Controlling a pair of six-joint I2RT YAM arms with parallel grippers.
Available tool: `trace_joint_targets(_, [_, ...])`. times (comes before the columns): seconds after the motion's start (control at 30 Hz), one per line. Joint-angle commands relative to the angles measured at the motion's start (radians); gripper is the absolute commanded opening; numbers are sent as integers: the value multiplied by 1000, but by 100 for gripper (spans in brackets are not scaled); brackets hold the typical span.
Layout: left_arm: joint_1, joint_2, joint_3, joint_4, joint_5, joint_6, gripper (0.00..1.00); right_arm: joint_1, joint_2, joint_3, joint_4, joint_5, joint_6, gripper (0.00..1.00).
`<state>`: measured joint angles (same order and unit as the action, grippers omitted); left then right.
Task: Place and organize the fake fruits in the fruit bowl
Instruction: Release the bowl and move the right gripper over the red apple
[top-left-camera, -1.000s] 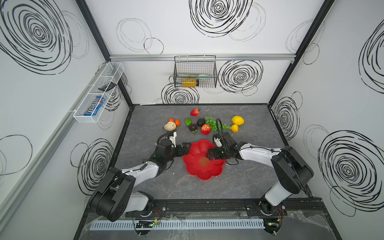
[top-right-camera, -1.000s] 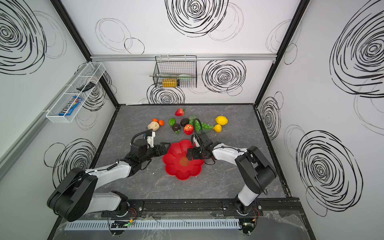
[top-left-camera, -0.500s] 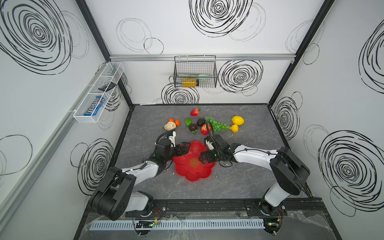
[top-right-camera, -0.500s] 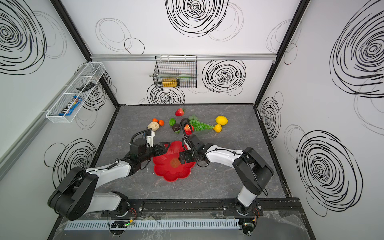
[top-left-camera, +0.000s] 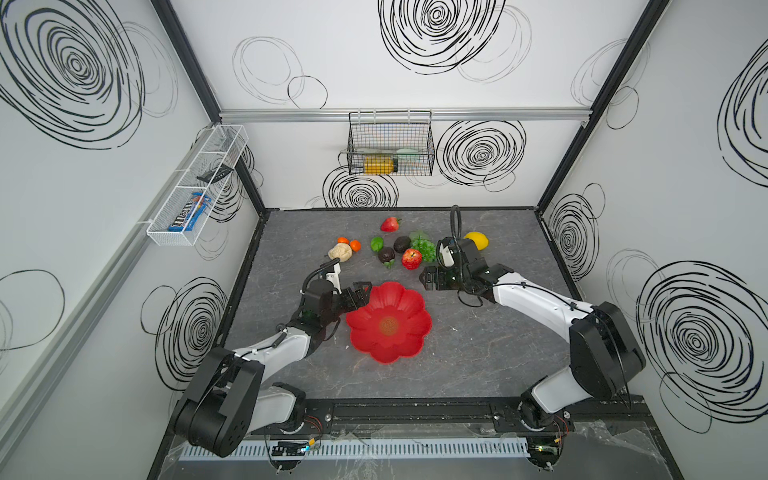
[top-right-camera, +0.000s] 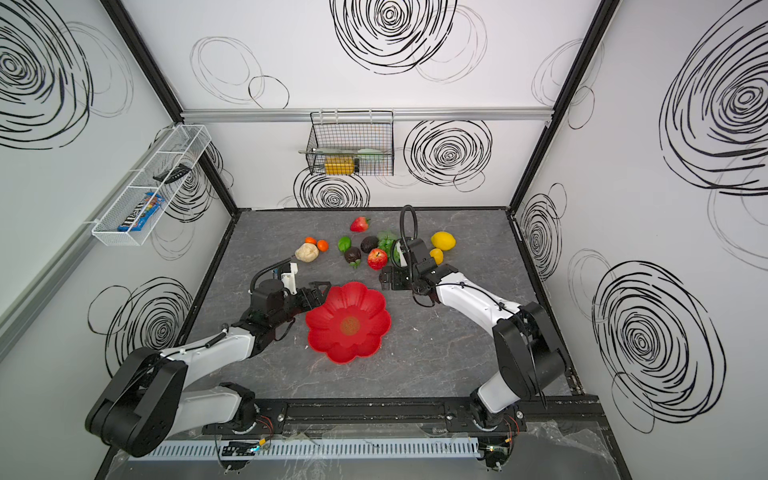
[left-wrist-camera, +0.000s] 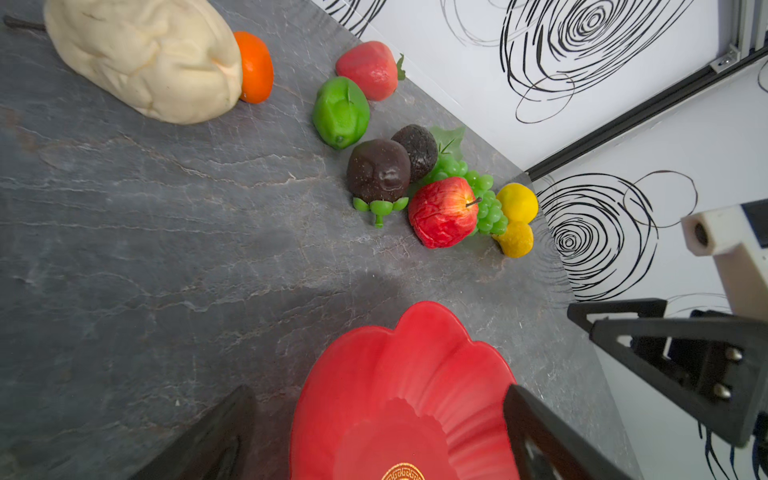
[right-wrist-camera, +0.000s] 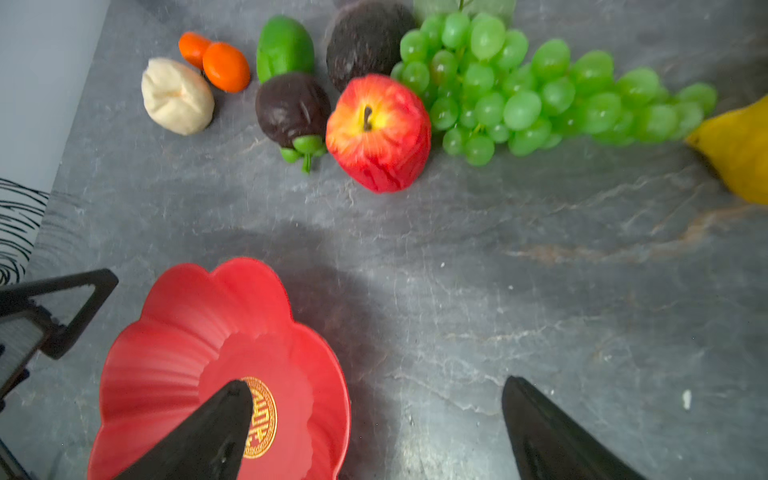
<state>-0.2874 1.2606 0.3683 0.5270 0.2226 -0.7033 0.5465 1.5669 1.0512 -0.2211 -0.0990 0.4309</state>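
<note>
— Where is the fruit bowl (top-left-camera: 417, 304)?
— On the table (top-left-camera: 478, 353). The left gripper (top-left-camera: 365, 291) sits at its left rim, jaws spread wide, holding nothing. The right gripper (top-left-camera: 427, 279) hovers just beyond it, equally wide and empty, near the red apple (top-left-camera: 411, 258).
— Any writing?
— A gold emblem (right-wrist-camera: 264, 415) at the bowl's centre, unreadable. The blue packet (top-left-camera: 189, 212) reads "m&m's".

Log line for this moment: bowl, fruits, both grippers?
fruit bowl: empty, on table | fake fruits: all on table beyond bowl | left gripper: open, at bowl rim | right gripper: open, empty, beside bowl
</note>
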Motion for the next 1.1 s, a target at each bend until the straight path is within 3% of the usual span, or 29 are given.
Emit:
trace_joint_targets(0.0, [32, -25, -30, 53, -13, -25, 96, 7, 94, 98, 12, 30, -29, 99])
trace_joint_targets(0.37, [53, -3, -32, 94, 16, -38, 96, 32, 413, 450, -141, 177, -42, 100])
trace_joint_targets(0.73, [59, 10, -30, 103, 31, -44, 96, 53, 580, 618, -187, 248, -80, 100])
trace_joint_targets(1.07, [63, 16, -31, 108, 38, -46, 96, 67, 653, 691, -217, 294, -107, 94])
